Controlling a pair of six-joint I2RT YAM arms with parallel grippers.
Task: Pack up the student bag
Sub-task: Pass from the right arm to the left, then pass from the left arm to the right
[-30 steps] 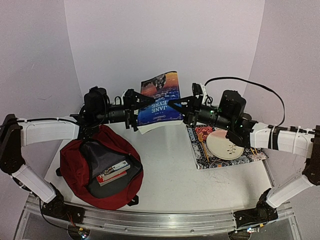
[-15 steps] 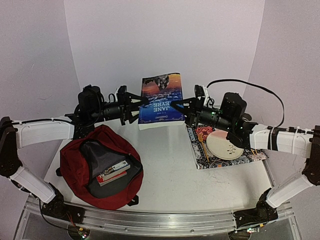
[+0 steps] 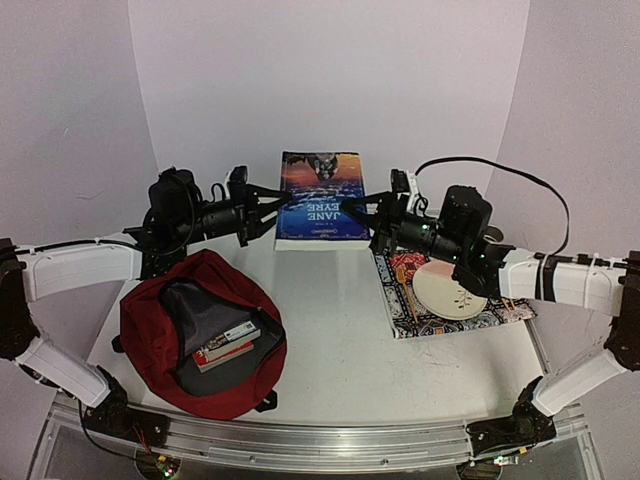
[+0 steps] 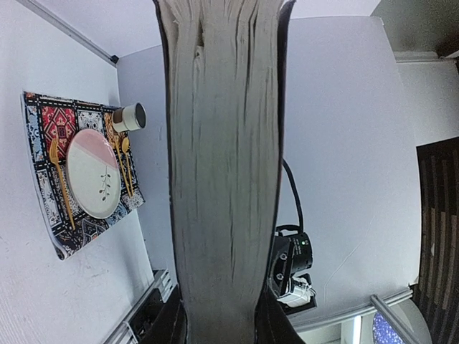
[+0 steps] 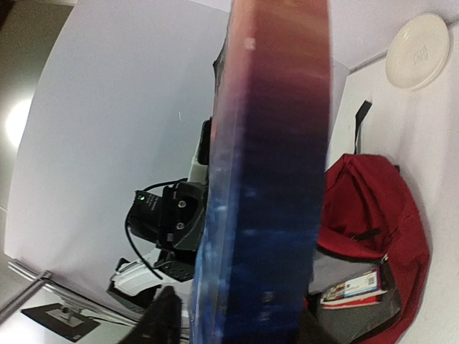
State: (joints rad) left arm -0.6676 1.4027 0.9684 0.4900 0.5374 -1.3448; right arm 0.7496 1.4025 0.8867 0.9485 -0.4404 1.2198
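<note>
Gripping the left edge of the paperback book [image 3: 320, 195], the left gripper [image 3: 268, 212] is clamped across both covers (the page block fills its wrist view). The right gripper [image 3: 365, 208] straddles the opposite, spine edge; whether it presses or merely brackets it, I cannot tell. The student bag [image 3: 150, 330] lies open on the worktop [image 3: 340, 330], below the left gripper and nearer the arm bases, with two small books [image 3: 225, 347] inside.
</note>
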